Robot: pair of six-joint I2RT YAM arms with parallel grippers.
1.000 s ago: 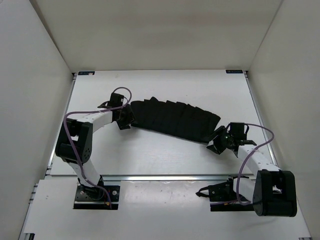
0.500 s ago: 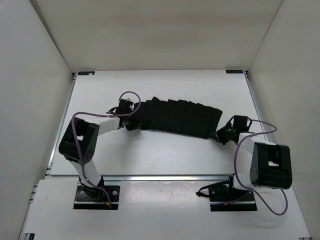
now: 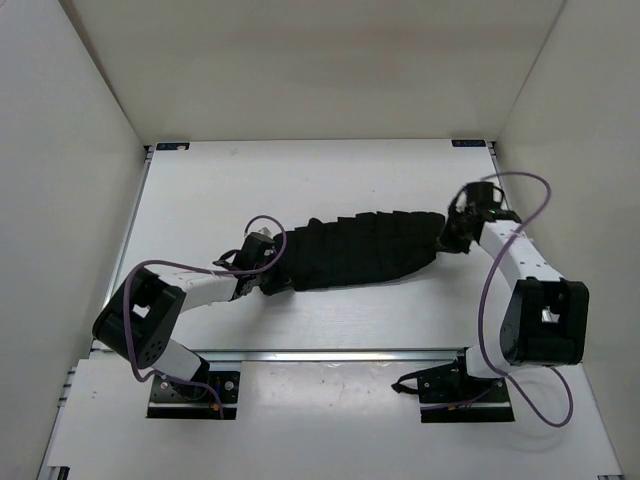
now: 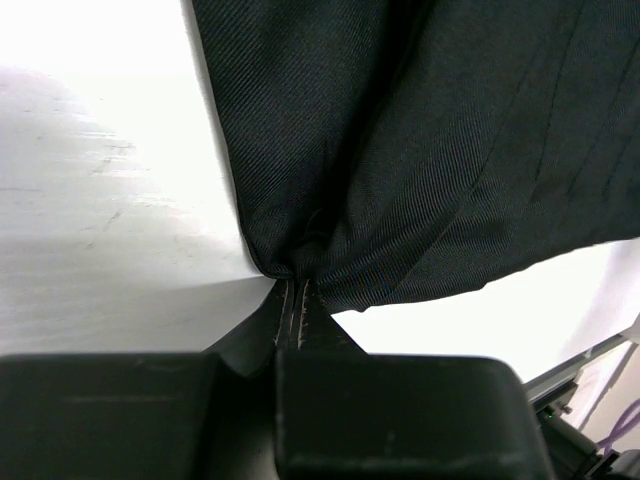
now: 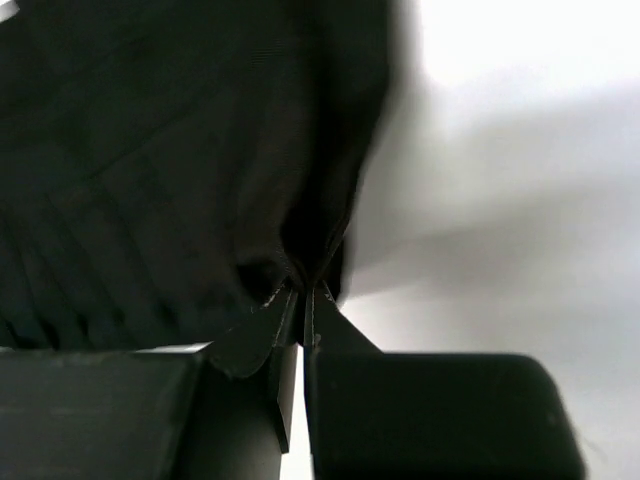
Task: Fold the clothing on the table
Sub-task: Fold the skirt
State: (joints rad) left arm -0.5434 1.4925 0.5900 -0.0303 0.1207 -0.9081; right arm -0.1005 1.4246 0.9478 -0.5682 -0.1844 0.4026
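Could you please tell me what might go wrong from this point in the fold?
The left pincer and right pincer each pinch only a small bunch at an end of the clothing, so the fabric could slip out under tension. The garment runs bunched and curved between them over the table, so the fold may come out uneven.

The clothing [image 3: 355, 250] lies on the table [image 3: 300, 180], across its middle, running left to right, with its right end farther from the near edge than its left end. The left gripper [image 3: 266, 272] meets the clothing's left end. The right gripper [image 3: 448, 232] meets its right end, near the table's right edge.
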